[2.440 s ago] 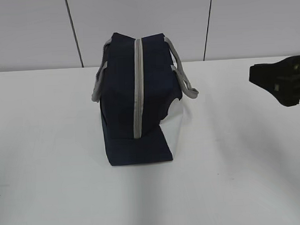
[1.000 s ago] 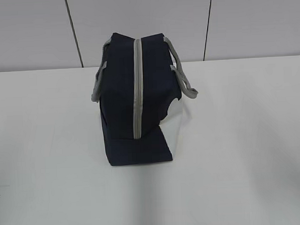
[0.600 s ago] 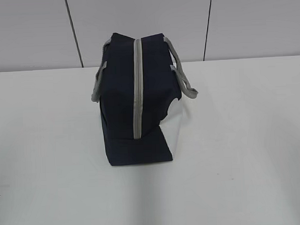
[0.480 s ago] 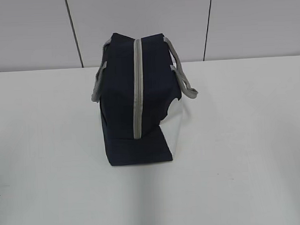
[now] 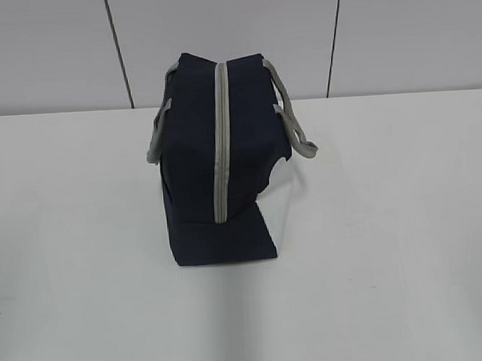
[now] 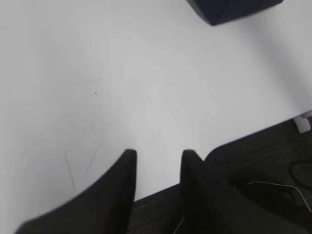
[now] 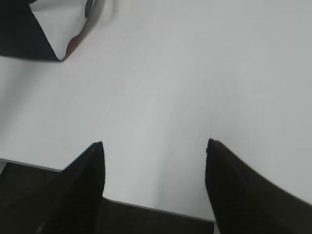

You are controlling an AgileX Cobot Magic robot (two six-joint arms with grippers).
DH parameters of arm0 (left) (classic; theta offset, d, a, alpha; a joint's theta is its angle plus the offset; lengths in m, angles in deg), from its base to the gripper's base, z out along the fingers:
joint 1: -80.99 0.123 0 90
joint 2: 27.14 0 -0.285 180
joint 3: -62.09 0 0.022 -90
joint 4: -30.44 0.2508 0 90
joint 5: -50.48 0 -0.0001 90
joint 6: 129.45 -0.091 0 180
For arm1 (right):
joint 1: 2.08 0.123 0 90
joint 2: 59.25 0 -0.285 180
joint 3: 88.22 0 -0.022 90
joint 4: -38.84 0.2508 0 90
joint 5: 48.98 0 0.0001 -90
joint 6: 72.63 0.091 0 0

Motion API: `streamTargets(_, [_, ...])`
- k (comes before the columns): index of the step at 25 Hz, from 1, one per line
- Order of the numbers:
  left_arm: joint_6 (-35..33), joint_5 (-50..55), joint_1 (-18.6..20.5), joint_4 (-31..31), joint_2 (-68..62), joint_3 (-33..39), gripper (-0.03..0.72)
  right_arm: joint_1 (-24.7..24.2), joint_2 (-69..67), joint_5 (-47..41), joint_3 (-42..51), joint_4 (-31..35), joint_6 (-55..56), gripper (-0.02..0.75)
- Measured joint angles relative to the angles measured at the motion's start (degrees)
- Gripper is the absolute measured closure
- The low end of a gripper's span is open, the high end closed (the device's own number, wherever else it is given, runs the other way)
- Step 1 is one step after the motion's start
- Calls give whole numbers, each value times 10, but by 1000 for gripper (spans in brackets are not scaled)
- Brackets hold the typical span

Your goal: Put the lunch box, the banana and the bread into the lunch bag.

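Observation:
The navy lunch bag [image 5: 220,161] stands on the white table [image 5: 387,222], its grey zipper [image 5: 220,141] shut down the near end and grey strap handles hanging at both sides. A corner of the lunch bag [image 6: 234,9] shows at the top of the left wrist view; its white lower panel [image 7: 58,24] shows top left in the right wrist view. The lunch box, the banana and the bread are out of view. My left gripper [image 6: 158,153] hangs open and empty over the table's near edge. My right gripper [image 7: 155,144] stands wider open, also empty. Neither arm shows in the exterior view.
The table's front edge [image 6: 234,141] runs under both grippers, with a dark floor [image 6: 273,165] and cables below it. A pale panelled wall [image 5: 379,38] stands behind the table.
The right gripper was at the right edge of the exterior view in the oldest frame and has since withdrawn out of it. The bag has not moved.

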Motion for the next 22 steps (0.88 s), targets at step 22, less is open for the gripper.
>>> streamTargets(22, [0,0,16,0,30,0,454,0,25,0,0,0,2,260])
